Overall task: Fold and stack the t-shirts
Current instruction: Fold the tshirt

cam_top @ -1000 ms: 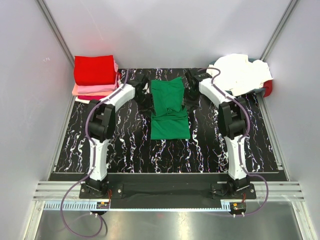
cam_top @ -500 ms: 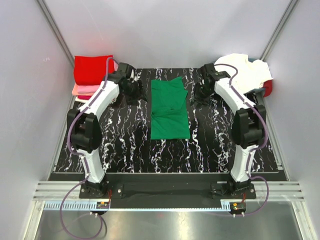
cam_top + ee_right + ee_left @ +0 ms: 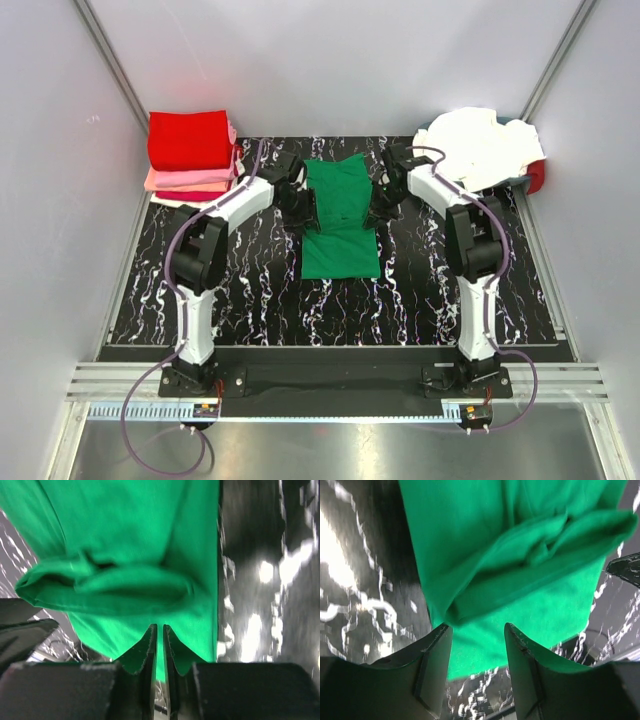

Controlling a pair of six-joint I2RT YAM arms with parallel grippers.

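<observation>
Top external, green shirt: the green shirt (image 3: 340, 215) lies mid-frame on the black mat (image 3: 250, 290) as a narrow strip, with its upper part bunched down over the lower part.
Top external, grippers: the left gripper (image 3: 300, 205) is at the strip's left edge and the right gripper (image 3: 380, 205) at its right edge, both level with the bunched fold. How the jaws stand is too small to tell from here.
Top external, folded stack: the folded stack (image 3: 190, 150) sits at upper left, red on top with pink layers under it.
Top external, loose pile: the loose pile (image 3: 480, 145) at upper right is white and cream cloth, unfolded, with a bit of red showing at its right edge.
Top external, progress: several shirts look finished. The green one seems partway through, narrowed but not yet a compact square and not yet on the stack. The pile is still to do.
Left wrist, shirt: green cloth fills the upper frame, and its doubled edge forms a thick roll running toward the upper right.
Left wrist, jaws: the jaws stand apart with the lower layer of cloth showing between them. Nothing is pinched.
Left wrist, extra: the other gripper's dark tip shows at the right edge.
Right wrist, shirt: the same roll crosses the middle of the frame, with bare mat on the right.
Right wrist, jaws: the jaws are nearly together, and a thin sliver of green shows in the slit. They hold nothing and are above the shirt's lower layer.
Only the top view: shows the stack, the pile and the shirt's whole outline.
Only the wrist views: show how the jaws stand and how thick the roll is.
</observation>
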